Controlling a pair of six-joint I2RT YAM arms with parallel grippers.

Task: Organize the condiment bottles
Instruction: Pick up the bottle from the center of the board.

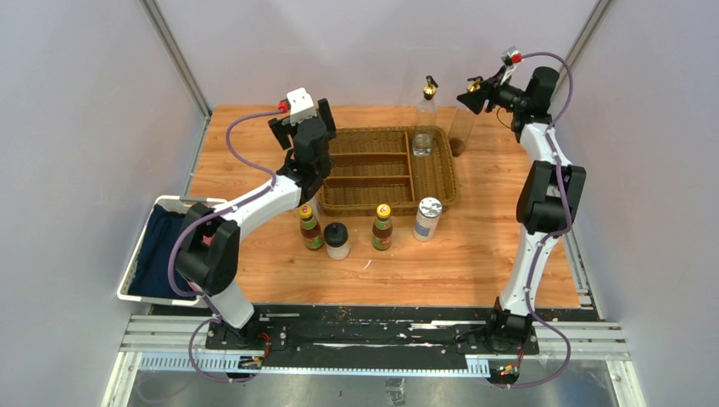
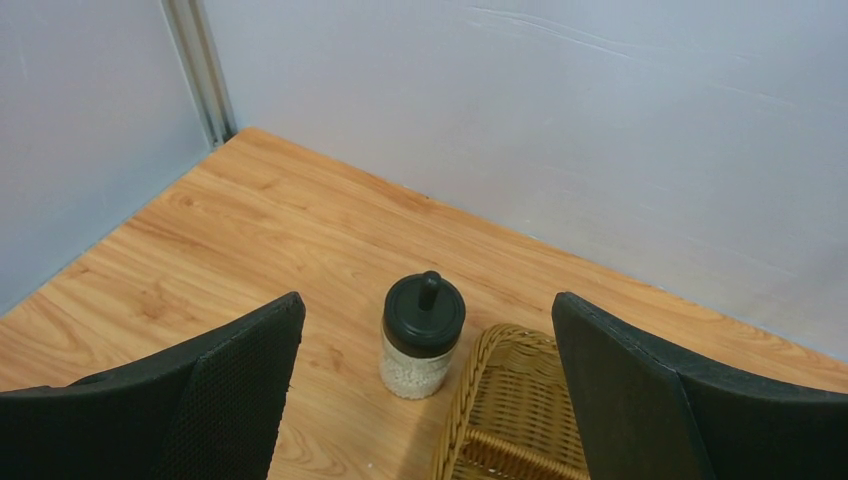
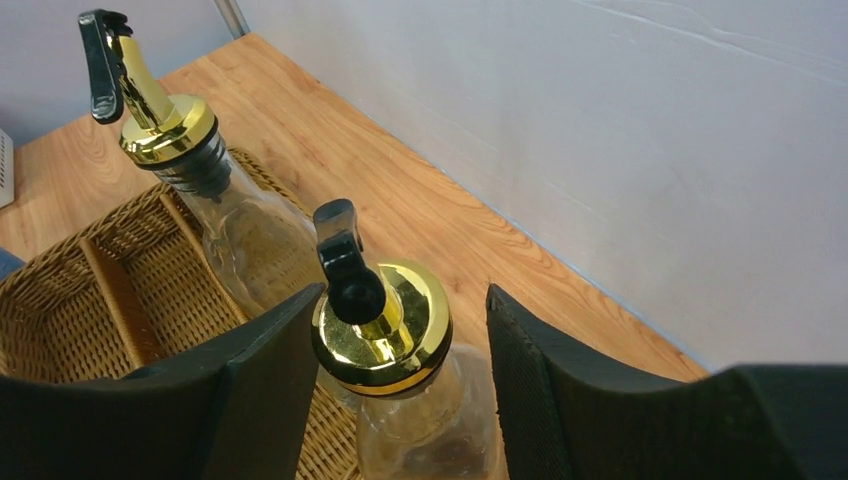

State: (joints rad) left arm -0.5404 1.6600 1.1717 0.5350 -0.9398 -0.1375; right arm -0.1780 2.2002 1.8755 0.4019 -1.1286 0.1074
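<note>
My right gripper (image 1: 473, 93) (image 3: 405, 290) is open, its jaws on either side of the gold cap of a clear cruet (image 3: 385, 325) that stands on the table just right of the wicker tray (image 1: 462, 127). The second cruet (image 1: 424, 119) (image 3: 200, 190) stands in the tray's back right corner. My left gripper (image 1: 303, 123) (image 2: 427, 300) is open and empty above the tray's back left corner, with a black-lidded pale jar (image 2: 422, 335) on the table ahead of it. In front of the tray stand two sauce bottles (image 1: 310, 227) (image 1: 382, 227), another black-lidded jar (image 1: 337, 241) and a silver-lidded shaker (image 1: 428, 219). I see no second shaker.
The brown wicker divided tray (image 1: 356, 199) (image 2: 490, 400) sits mid-table. A white basket with dark blue cloth (image 1: 140, 263) stands off the table's left edge. Grey walls close in the back and sides.
</note>
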